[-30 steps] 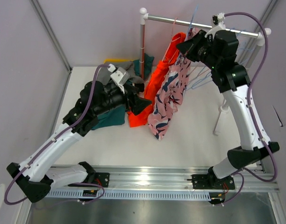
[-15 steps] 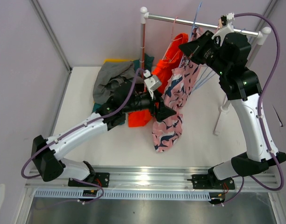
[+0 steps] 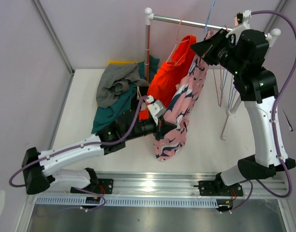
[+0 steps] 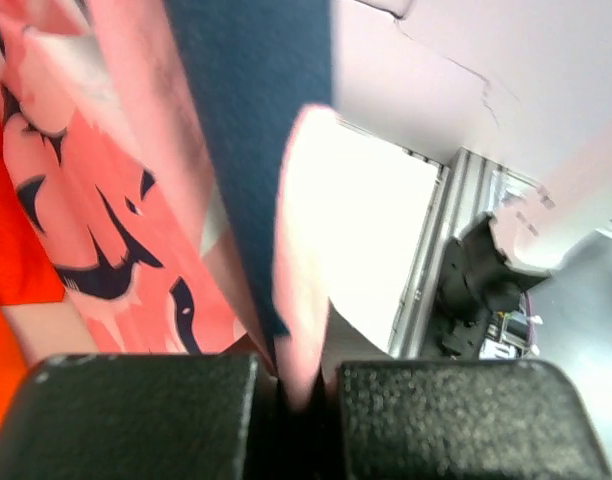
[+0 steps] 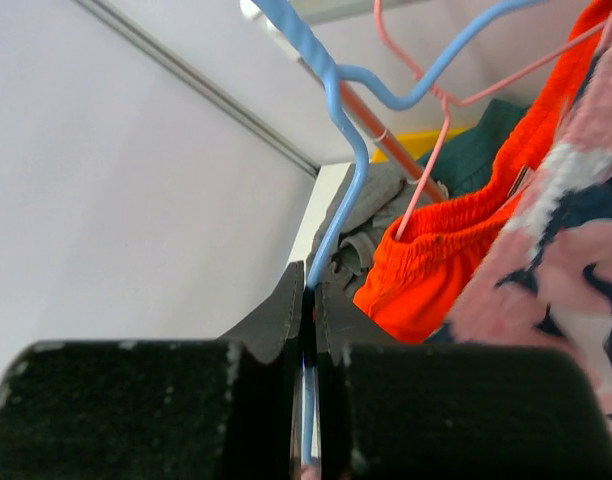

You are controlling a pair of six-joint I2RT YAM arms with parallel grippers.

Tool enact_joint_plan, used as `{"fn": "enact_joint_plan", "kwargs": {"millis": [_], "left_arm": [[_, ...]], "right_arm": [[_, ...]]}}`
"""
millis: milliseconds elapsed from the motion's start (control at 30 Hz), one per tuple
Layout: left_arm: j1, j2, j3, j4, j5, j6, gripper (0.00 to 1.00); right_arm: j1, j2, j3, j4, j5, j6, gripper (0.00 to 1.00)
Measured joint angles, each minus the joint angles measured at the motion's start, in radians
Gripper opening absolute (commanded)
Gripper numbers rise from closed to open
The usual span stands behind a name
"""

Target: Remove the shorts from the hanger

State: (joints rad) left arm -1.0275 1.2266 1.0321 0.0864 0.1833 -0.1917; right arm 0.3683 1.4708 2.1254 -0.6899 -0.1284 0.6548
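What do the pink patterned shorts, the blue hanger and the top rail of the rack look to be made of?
Pink patterned shorts: soft, thin fabric with a matte finish; they hang limp and fold on themselves. Blue hanger: thin bent wire, probably plastic-coated metal, judging by its smooth, even blue skin. Rail: metal tube by the look of it, silver and shiny with bright highlights along it.

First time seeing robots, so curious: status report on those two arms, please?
Left fingers shut on pink patterned shorts. Right fingers shut on blue hanger. Orange shorts hang close beside.
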Motion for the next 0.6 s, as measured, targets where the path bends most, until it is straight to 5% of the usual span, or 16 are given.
{"fn": "enact_joint_plan", "kwargs": {"millis": [200, 600], "left_arm": [[-0.095, -0.155, -0.183, 0.092, -0.126, -0.011, 0.0], [-0.225, -0.035, -0.09, 0.008, -0.176, 0.072, 0.0]], "right_arm": [[-0.067, 0.046, 0.098, -0.078, -0.09, 0.035, 0.0], [-0.126, 0.057, 0.079, -0.048, -0.1, 0.105, 0.0]]}}
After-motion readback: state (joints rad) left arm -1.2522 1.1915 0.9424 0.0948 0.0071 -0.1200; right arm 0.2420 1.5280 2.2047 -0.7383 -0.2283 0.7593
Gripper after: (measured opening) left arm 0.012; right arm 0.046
